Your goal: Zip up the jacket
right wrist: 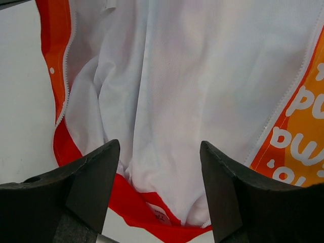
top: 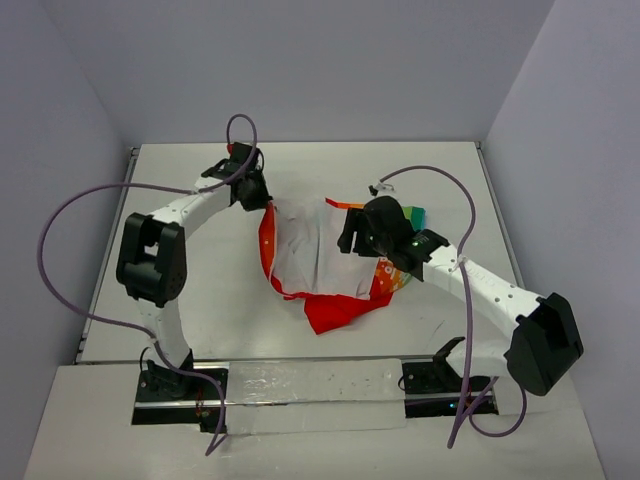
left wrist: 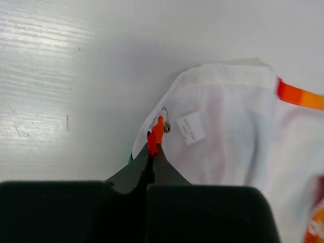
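Jacket point(top: 315, 255) lies open on the table point(top: 220, 300), lining up. Left gripper point(left wrist: 153, 153) is pinched shut on the jacket's far-left edge. Right gripper point(right wrist: 159, 147) hangs wide above its lining. The thin pinch may slip under a tug.

The left arm point(top: 190, 208) bends from twelve toward two o'clock, the left tool point(left wrist: 153, 149) pinched shut on the jacket point(left wrist: 228, 126) edge, while the right arm point(top: 490, 290) stretches toward ten o'clock, the right tool point(right wrist: 159, 152) spread wide.

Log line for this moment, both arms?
left gripper: shut on jacket edge | right gripper: open over jacket | jacket: lying open, unzipped
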Controlling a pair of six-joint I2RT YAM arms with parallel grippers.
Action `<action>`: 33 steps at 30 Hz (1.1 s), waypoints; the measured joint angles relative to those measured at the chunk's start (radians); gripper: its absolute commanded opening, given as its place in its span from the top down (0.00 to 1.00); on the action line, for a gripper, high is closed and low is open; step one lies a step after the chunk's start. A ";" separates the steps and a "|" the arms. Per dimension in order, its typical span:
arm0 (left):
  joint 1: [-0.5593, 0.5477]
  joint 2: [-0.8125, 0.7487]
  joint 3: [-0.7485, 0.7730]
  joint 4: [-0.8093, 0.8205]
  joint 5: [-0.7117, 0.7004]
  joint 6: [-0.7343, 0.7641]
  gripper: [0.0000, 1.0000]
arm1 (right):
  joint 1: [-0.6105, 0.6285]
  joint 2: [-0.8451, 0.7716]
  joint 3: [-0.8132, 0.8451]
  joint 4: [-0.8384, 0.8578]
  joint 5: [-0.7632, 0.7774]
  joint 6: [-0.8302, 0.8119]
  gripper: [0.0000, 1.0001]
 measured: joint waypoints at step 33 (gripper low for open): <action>0.024 -0.373 -0.345 0.566 0.946 -0.273 1.00 | -0.034 0.009 -0.074 0.489 -0.469 0.198 0.27</action>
